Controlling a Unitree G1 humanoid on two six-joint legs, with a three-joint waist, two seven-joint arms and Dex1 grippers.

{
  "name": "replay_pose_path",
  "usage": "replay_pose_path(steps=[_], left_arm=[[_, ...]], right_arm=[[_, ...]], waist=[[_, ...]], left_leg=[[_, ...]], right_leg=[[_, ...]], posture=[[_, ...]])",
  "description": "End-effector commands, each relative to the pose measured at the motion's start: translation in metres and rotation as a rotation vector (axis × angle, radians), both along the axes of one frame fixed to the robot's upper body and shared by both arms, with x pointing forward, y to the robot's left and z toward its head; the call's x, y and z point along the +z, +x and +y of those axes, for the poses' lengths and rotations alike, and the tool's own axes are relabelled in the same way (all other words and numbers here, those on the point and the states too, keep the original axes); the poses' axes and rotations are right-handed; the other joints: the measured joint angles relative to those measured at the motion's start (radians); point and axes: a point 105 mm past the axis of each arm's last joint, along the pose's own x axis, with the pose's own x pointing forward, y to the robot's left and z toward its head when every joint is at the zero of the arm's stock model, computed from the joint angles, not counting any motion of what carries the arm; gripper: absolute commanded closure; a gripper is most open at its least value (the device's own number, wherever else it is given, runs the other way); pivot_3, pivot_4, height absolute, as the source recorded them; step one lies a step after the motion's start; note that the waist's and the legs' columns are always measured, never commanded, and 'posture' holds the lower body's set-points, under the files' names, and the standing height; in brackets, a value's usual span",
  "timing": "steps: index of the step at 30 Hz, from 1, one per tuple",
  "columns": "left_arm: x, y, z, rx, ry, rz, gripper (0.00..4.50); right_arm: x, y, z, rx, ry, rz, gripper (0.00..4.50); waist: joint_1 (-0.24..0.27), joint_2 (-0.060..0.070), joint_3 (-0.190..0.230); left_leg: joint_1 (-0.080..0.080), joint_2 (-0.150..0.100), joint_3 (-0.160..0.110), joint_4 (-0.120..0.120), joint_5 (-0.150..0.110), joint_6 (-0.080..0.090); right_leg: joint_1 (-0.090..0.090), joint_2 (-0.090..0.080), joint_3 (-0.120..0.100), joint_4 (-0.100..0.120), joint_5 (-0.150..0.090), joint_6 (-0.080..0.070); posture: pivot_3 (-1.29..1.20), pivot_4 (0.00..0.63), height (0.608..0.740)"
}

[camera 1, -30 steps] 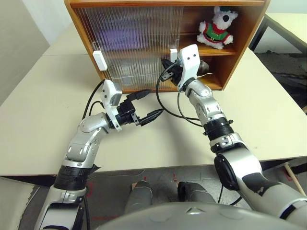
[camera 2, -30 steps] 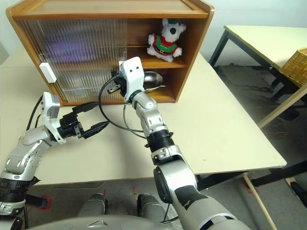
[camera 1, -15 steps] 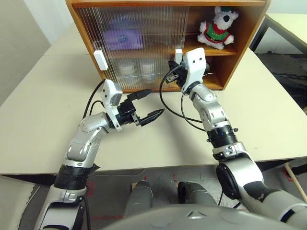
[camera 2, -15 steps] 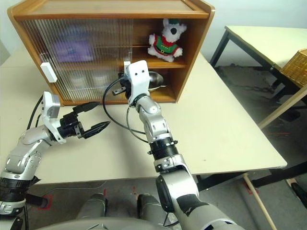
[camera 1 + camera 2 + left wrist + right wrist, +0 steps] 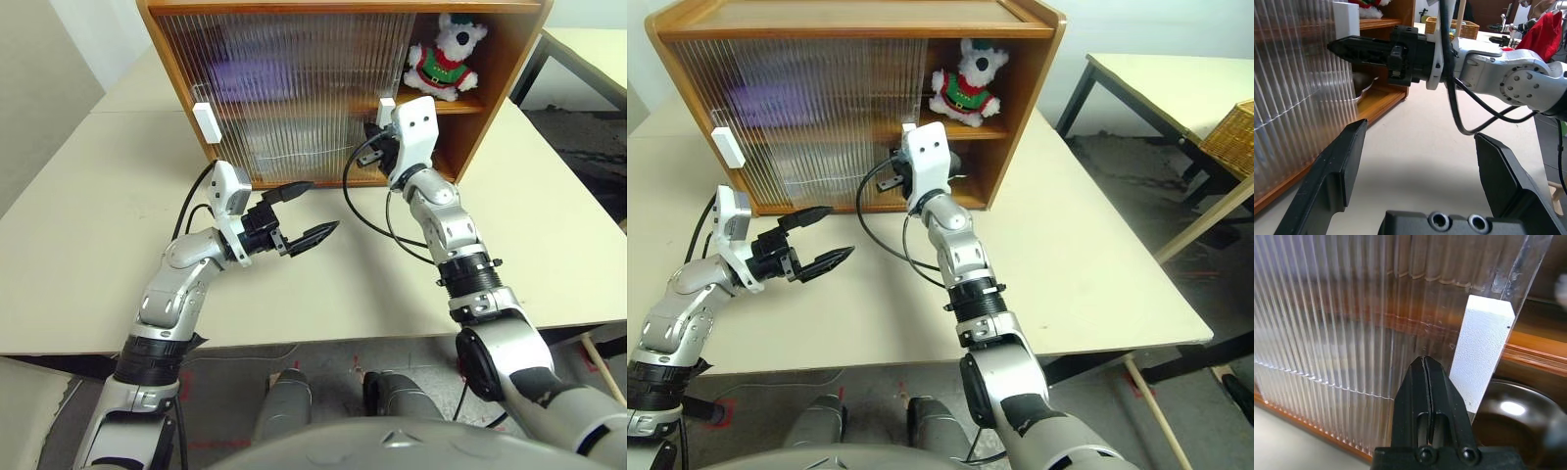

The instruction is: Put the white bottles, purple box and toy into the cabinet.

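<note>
The toy (image 5: 446,57) sits on the upper shelf at the cabinet's (image 5: 495,88) open right end. Behind the ribbed door (image 5: 294,93), the purple box (image 5: 240,73) and bottles appear only as blurred shapes; treat their positions as probable. Note the change: over the last second the door's handle (image 5: 1484,350) has travelled rightward, narrowing the opening. The right gripper (image 5: 1426,382), fingers fully pressed together and empty, bears against that handle. The left gripper (image 5: 304,213) hangs spread wide, empty, above the table (image 5: 88,186). Loading looks complete; you are closing the door.
</note>
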Motion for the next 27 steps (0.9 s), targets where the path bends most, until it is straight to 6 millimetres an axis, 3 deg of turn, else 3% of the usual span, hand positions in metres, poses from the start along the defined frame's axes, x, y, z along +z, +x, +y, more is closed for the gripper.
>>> replay_pose_path(steps=[1, 27], left_arm=[[-0.002, 0.0, -0.001, -0.005, 0.013, -0.002, 0.0], [-0.007, -0.002, -0.005, -0.017, 0.004, 0.009, 0.0]], right_arm=[[-0.002, 0.009, -0.023, -0.097, -0.005, 0.005, 4.46], [-0.005, 0.006, -0.092, -0.298, -0.055, -0.014, 4.46]], waist=[[0.0, 0.0, 0.0], [0.004, 0.0, 0.0]], left_leg=[[0.0, 0.0, 0.0, 0.0, 0.0, 0.0], [0.0, -0.004, -0.011, 0.001, 0.0, 0.0]], right_leg=[[0.0, 0.0, 0.0, 0.0, 0.0, 0.0], [0.002, 0.0, -0.002, -0.001, 0.002, 0.001]], posture=[[0.15, 0.086, 0.74], [0.13, 0.093, 0.74]])
